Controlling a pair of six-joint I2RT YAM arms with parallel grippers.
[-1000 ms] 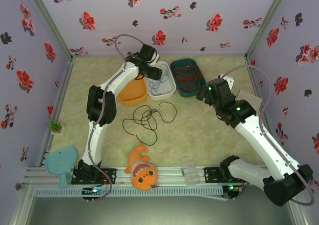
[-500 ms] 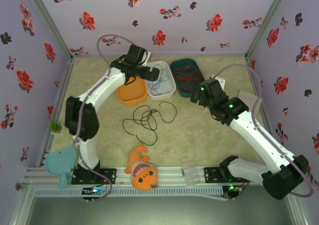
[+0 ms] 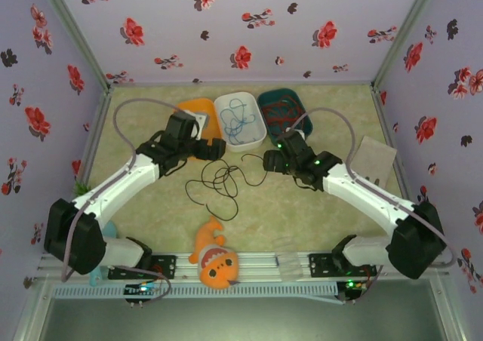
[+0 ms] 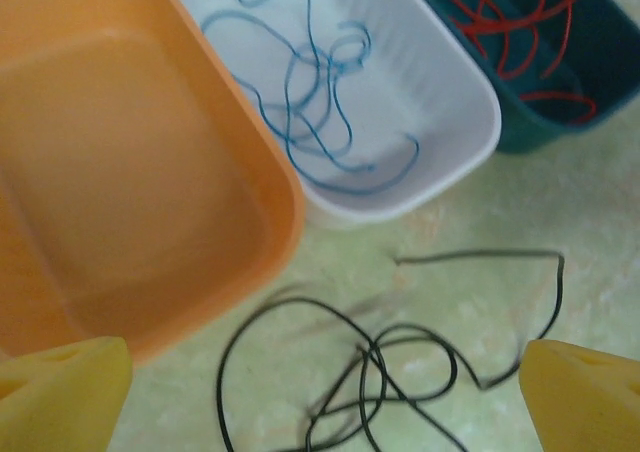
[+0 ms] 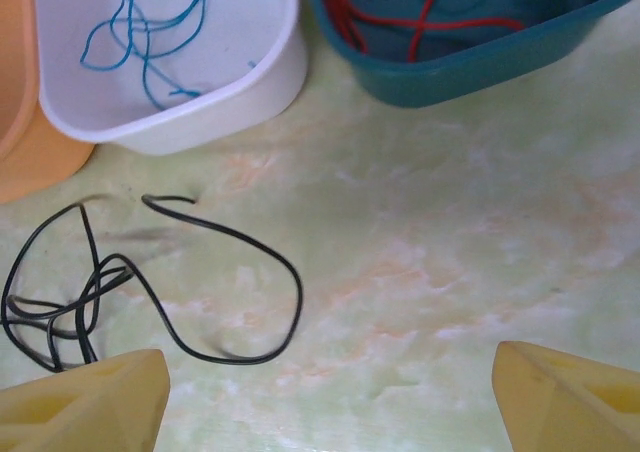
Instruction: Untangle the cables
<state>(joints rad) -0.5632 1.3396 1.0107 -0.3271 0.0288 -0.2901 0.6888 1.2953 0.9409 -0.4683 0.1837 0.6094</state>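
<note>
The black cable [image 3: 223, 182] lies in loose loops on the table's middle, also seen from the left wrist [image 4: 400, 362] and right wrist [image 5: 160, 292]. The light blue cable [image 3: 239, 119] sits in the white tub [image 3: 256, 133]. The red cable [image 3: 283, 115] fills the teal tub [image 3: 266, 99]. My left gripper [image 3: 213, 149] hovers open by the orange tub, above the black cable's left loops. My right gripper [image 3: 269, 162] hangs open just right of the black cable, nothing between its yellow fingers [image 5: 85, 402].
An empty orange tub [image 4: 120, 172] stands left of the white one. An orange plush fish [image 3: 215, 258] lies near the front rail, a blue scoop [image 3: 92, 244] at front left, a grey sheet [image 3: 375, 154] at right.
Both arms have swung back from the tubs toward the table's middle. The left gripper left the white tub; the right came down left to the black cable's side.
</note>
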